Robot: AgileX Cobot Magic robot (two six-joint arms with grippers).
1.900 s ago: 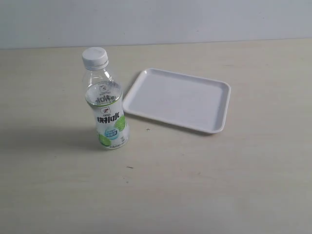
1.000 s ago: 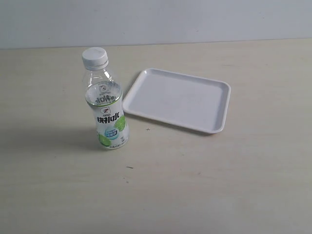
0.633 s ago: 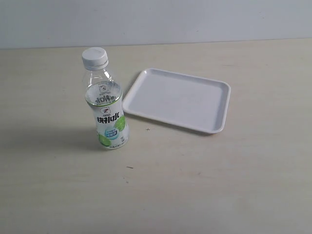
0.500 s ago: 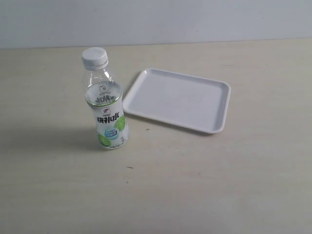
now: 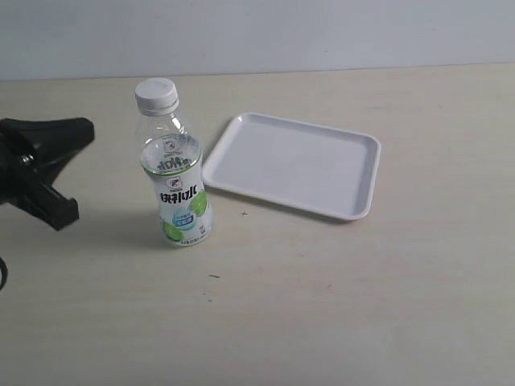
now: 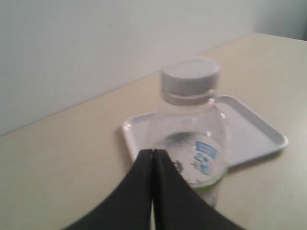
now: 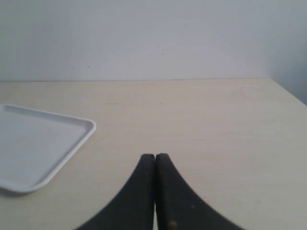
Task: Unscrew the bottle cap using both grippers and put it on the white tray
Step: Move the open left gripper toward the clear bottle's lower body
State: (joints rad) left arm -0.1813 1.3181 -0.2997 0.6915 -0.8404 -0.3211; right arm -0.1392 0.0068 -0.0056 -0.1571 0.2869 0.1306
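Observation:
The clear bottle (image 5: 181, 193) with its white-and-green label stands upright on the table. The white ribbed bottle cap (image 5: 156, 94) is on its neck. To its right lies the white tray (image 5: 290, 161), with nothing on it. My left gripper (image 5: 87, 129) has come in from the left edge and hangs left of the bottle at about cap height, apart from it. In the left wrist view its fingers are shut together (image 6: 152, 151) in front of the bottle (image 6: 192, 148), below the cap (image 6: 190, 76). My right gripper (image 7: 155, 155) is shut on nothing over bare table beside the tray (image 7: 33, 139).
The table is pale wood with a light wall along its far side. A black cable loop (image 5: 2, 273) shows at the left edge. The tray's corner (image 6: 254, 134) lies behind the bottle in the left wrist view. The right arm is outside the exterior view.
The left gripper has come into the exterior view from the left edge, where earlier there was only table. Bottle and tray have not moved.

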